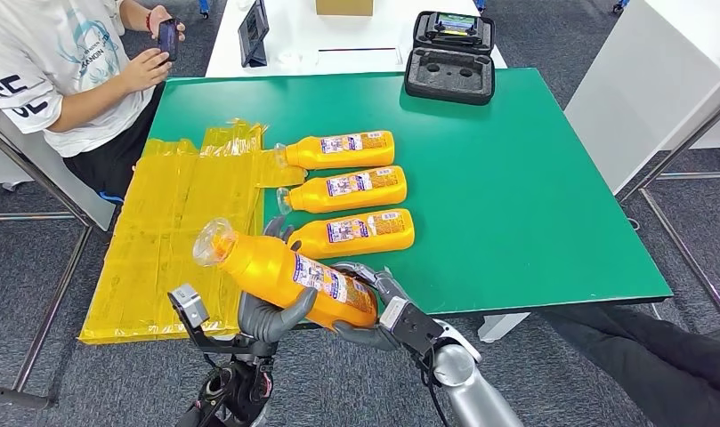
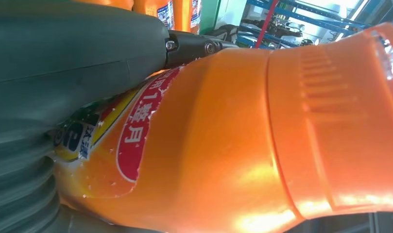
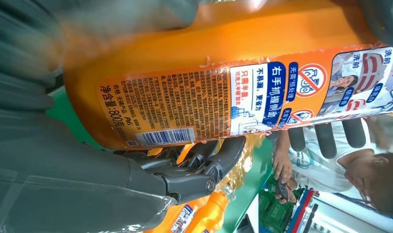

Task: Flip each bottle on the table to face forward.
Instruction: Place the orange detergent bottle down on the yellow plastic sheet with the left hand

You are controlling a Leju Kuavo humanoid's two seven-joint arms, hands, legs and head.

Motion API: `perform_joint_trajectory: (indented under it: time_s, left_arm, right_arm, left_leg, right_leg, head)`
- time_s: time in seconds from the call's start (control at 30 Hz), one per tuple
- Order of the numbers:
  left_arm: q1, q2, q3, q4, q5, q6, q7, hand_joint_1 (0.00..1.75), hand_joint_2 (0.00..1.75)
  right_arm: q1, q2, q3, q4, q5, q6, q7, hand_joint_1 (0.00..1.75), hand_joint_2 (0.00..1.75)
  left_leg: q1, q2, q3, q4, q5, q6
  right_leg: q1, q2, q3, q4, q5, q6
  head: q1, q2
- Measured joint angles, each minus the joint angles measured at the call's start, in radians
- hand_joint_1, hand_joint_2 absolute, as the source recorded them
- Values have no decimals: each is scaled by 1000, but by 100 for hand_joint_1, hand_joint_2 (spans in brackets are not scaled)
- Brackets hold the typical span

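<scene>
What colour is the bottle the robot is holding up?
The held bottle is orange with a clear cap; the head view shows it best.

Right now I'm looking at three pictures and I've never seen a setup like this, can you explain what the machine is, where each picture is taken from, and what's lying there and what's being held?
This is a two-armed humanoid robot. The wide picture comes from a camera high on its body, looking down at a green table. The two close-ups come from cameras at its wrists, so they look turned and crowded.

Three orange bottles lie in a row on the table beside a sheet of yellow plastic. A black foam case sits at the far edge, and a person sits to the left.

The left hand and right hand together hold a fourth bottle above the near edge, fingers wrapped around it. The right wrist picture shows its barcode label.
</scene>
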Motion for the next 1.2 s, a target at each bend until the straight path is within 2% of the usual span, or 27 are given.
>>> perform_joint_trajectory:
  time_s: [0.2, 0.23, 0.37, 0.4, 0.83, 0.93, 0.97, 1.07, 1.1, 1.2]
  left_arm:
    - [-2, -2, 0, 14, 14, -4, 1, 0, 175]
    - [-2, -2, 0, 16, 19, -7, 1, 5, 175]
    - [1, -2, 0, 20, 31, -15, 1, 169, 175]
    - [2, -2, 0, 20, 34, -17, 1, 175, 175]
    - [10, -4, -4, 21, 54, -33, 3, 175, 175]
    - [9, -4, -5, 21, 54, -33, 3, 175, 175]
    - [10, -4, -5, 21, 54, -33, 3, 175, 175]
    - [9, -4, -6, 21, 54, -32, 3, 175, 175]
    - [9, -4, -6, 21, 54, -32, 3, 175, 175]
    - [10, -4, -6, 21, 54, -27, 4, 175, 175]
  right_arm:
    - [4, 0, 0, 0, 20, 0, 6, 175, 175]
    - [6, 0, 0, 0, 22, 0, 7, 174, 175]
    - [11, 0, 0, 0, 27, 0, 9, 174, 175]
    - [12, 0, 0, 0, 29, 0, 10, 175, 175]
    - [40, 0, -6, -17, 48, -3, 20, 173, 175]
    - [46, 0, -6, -23, 50, -4, 22, 163, 175]
    - [48, 0, -7, -26, 50, -4, 23, 130, 175]
    - [55, 0, -7, -34, 52, -5, 26, 10, 175]
    - [59, 0, -8, -38, 52, -6, 28, 0, 175]
    - [70, 0, -7, -49, 52, -15, 48, 0, 44]
  left_leg:
    - [0, 0, 0, 0, 0, 0]
    - [0, 0, 0, 0, 0, 0]
    - [0, 0, 0, 0, 0, 0]
    - [0, 0, 0, 0, 0, 0]
    - [0, 0, 0, 0, 0, 0]
    - [0, 0, 0, 0, 0, 0]
    - [0, 0, 0, 0, 0, 0]
    - [0, 0, 0, 0, 0, 0]
    - [0, 0, 0, 0, 0, 0]
    - [0, 0, 0, 0, 0, 0]
  right_leg:
    - [0, 0, 0, 0, 0, 0]
    - [0, 0, 0, 0, 0, 0]
    - [0, 0, 0, 0, 0, 0]
    - [0, 0, 0, 0, 0, 0]
    - [0, 0, 0, 0, 0, 0]
    - [0, 0, 0, 0, 0, 0]
    - [0, 0, 0, 0, 0, 0]
    - [0, 0, 0, 0, 0, 0]
    - [0, 0, 0, 0, 0, 0]
    - [0, 0, 0, 0, 0, 0]
  head:
    - [0, 0]
    - [0, 0]
    - [0, 0]
    - [0, 0]
    - [0, 0]
    - [0, 0]
    - [0, 0]
    - [0, 0]
    - [0, 0]
    - [0, 0]
